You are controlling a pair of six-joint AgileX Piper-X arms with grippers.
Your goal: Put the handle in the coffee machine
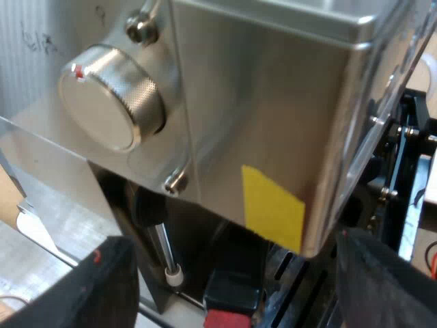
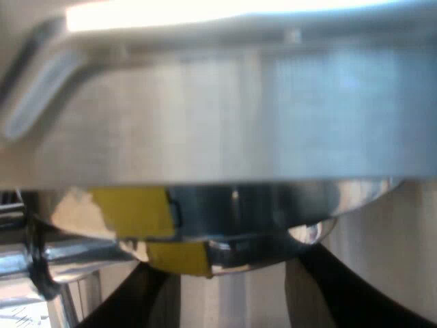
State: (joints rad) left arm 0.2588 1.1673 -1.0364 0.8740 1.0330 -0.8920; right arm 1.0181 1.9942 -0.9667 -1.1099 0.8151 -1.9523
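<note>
- Spreading the jaws of the left gripper (image 1: 231, 253) wide, clamping nothing, below the brushed-steel, box-shaped espresso machine (image 1: 273, 123).
- Straddling the dark, red-ended holder handle (image 1: 231, 297), sitting under the machine beside the thin steel steam wand (image 1: 164, 246); cannot tell whether locked, so judging a seating check remaining.
- Spreading the jaws of the right gripper (image 2: 229, 258) too, gripping nothing, under a rounded chrome part (image 2: 259, 236).
- Catching the knurled round steel knob (image 1: 109, 96) and handle from the left wrist, the chrome curve from the right wrist.

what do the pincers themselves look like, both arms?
The left pincer has two broad matte-black fingers, the left one with a small red mark by its tip. The right pincer has two plain black fingers that narrow toward the tips. No markings can be seen on them.
</note>
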